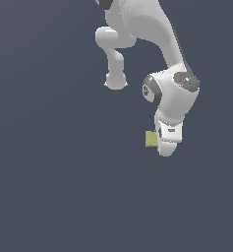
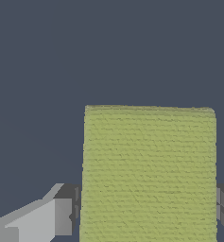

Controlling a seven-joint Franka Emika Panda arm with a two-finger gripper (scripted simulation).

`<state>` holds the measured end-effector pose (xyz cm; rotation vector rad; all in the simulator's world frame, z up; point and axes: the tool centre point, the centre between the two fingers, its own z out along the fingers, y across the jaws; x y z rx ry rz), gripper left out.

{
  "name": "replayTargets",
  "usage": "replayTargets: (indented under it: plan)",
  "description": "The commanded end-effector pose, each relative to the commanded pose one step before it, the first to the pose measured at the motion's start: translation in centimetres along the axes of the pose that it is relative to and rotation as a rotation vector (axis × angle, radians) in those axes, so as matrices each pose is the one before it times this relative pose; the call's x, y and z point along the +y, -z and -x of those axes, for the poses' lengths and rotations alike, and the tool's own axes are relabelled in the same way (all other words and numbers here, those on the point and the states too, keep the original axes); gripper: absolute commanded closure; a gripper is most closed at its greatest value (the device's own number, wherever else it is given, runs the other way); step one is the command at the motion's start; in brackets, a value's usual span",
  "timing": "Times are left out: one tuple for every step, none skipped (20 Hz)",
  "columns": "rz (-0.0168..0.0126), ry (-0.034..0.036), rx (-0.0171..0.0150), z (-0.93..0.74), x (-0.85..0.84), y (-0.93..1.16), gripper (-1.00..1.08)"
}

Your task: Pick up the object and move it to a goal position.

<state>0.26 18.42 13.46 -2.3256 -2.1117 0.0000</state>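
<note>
The object, a small yellow-green cube (image 2: 149, 175) with a faintly textured face, fills the space between my gripper's (image 2: 149, 210) two grey fingers (image 2: 61, 215). A thin gap shows at the left pad, so the gripper is not yet shut on it. In the exterior view the cube (image 1: 150, 139) peeks out on the exterior view's left of the white hand, and the gripper (image 1: 160, 143) is mostly hidden under the wrist. I cannot tell from these views whether the cube rests on the floor or hangs above it.
A plain dark blue-grey surface (image 1: 49, 187) spreads all around. The white arm (image 1: 152, 29) reaches in from the top of the exterior view. No goal marker shows.
</note>
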Motion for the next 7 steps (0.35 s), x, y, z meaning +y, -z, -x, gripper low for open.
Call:
replayTargets:
  plan:
    - [0.00046, -0.00260, -0.00033, -0.894, 0.064, 0.482, 1.08]
    - [0.00000, 0.00000, 0.00000, -0.167, 0.017, 0.071, 1.08]
    - [0.00000, 0.00000, 0.00000, -0.078, 0.023, 0.031, 1.08]
    - [0.00000, 0.00000, 0.00000, 0.010, 0.028, -0.009, 1.08]
    - [0.00000, 0.00000, 0.00000, 0.096, 0.034, -0.047, 1.08]
    - [0.00000, 0.00000, 0.00000, 0.128, 0.028, -0.060, 1.08]
    - [0.00000, 0.00000, 0.00000, 0.048, 0.009, -0.022, 1.08]
